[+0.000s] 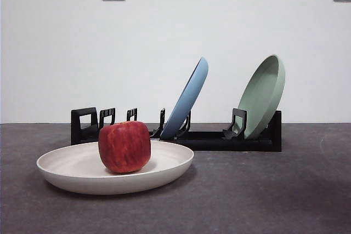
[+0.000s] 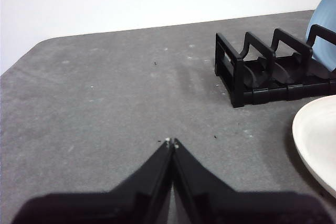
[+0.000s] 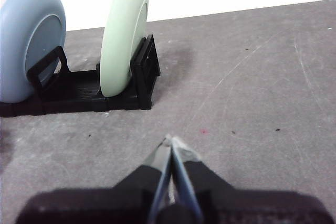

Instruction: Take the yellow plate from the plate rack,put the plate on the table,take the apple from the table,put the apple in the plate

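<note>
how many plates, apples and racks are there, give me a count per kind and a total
plates: 3, the yellow plate flat on the table, the blue plate and the green plate standing in the rack
apples: 1, the apple on the yellow plate
racks: 1, the rack
total: 5
</note>
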